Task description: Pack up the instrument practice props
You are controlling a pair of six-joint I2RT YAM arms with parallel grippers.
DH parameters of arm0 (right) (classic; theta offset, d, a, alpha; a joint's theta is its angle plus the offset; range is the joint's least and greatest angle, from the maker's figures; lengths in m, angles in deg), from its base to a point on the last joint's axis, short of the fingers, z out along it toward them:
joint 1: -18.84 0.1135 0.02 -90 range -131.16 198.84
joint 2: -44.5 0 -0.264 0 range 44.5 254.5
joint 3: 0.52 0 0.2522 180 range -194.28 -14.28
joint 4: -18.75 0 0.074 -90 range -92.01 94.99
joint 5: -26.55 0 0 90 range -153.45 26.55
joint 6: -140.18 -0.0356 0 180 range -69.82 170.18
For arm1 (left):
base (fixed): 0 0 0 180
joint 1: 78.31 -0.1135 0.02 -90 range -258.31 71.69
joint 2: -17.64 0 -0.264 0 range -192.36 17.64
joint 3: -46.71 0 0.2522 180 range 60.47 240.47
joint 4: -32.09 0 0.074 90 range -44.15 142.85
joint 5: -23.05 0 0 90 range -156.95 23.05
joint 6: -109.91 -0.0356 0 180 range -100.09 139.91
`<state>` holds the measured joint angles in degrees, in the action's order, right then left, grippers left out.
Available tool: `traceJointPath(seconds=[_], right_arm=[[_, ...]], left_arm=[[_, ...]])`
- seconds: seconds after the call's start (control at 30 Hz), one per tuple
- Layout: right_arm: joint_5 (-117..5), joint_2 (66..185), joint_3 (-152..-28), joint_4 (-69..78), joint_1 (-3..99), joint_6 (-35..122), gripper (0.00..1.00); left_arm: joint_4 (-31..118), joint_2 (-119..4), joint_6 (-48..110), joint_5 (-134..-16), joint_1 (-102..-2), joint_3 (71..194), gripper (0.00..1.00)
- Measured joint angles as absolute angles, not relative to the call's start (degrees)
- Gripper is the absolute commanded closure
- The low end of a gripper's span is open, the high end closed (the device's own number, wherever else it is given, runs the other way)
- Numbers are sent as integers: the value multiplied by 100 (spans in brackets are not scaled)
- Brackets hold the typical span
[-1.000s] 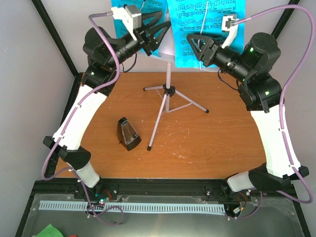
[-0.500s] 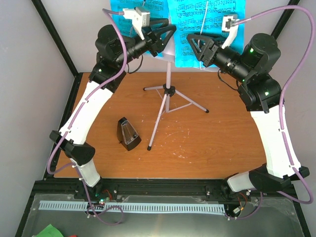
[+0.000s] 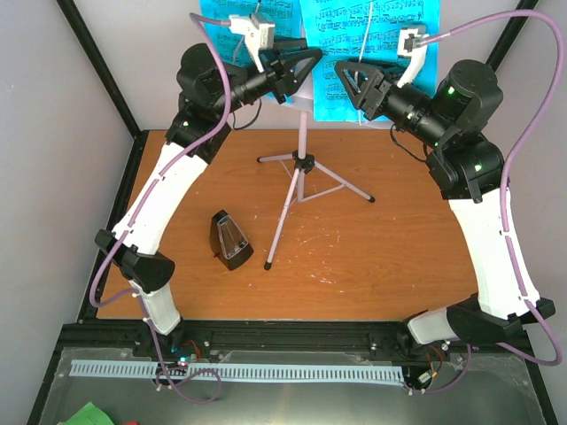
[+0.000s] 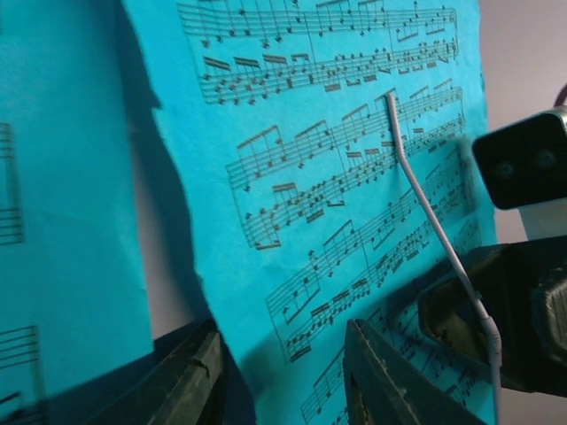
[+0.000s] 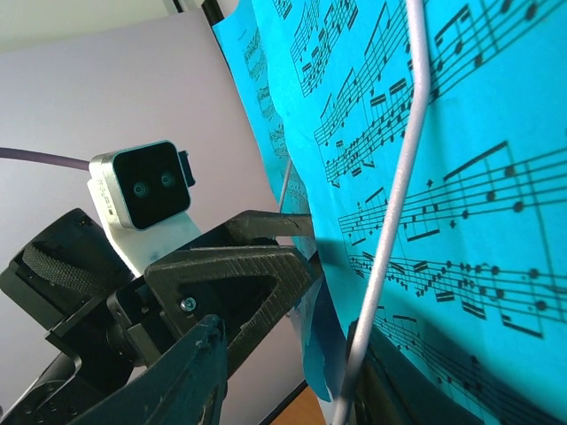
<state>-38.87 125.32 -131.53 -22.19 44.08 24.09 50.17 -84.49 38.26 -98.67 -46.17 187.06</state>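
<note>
Cyan sheet-music pages (image 3: 337, 31) rest upright on the grey music stand (image 3: 303, 162).

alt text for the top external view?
The left gripper and right gripper are up at cyan sheet-music pages on a grey tripod music stand. A small black pyramid metronome stands on the wooden table, left of the stand's legs.

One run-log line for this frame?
left hand: open at sheet-music page | right hand: open by wire clip | metronome: on table | music stand: upright

Arms raised, end effectors (image 3: 310, 69) (image 3: 348, 86) facing, jaws parted
</note>
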Motion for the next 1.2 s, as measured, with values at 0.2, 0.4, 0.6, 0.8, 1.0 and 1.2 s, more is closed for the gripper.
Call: traceJointPath(seconds=[0.2, 0.4, 0.6, 0.8, 1.0, 1.2], right_arm=[[-3887, 12516, -13096, -2169, 4408, 2431, 68], [-3922, 12400, -12805, -1915, 4408, 2567, 79], [-4038, 12350, -12615, -1723, 4408, 2794, 83], [-4104, 12337, -12526, -1550, 4412, 2971, 75], [-4211, 12337, -12523, -1430, 4427, 3076, 75], [-4259, 12339, -12523, -1373, 4427, 3172, 97]], left_arm=[[4879, -8541, 3977, -10134, -4617, 18712, 80], [4757, -8545, 4086, -10257, -4620, 18714, 99], [4708, -8545, 4121, -10272, -4617, 18714, 100], [4708, -8545, 4121, -10274, -4620, 18714, 100], [4708, -8545, 4121, -10276, -4617, 18714, 100], [4711, -8543, 4121, -10278, -4620, 18714, 100]])
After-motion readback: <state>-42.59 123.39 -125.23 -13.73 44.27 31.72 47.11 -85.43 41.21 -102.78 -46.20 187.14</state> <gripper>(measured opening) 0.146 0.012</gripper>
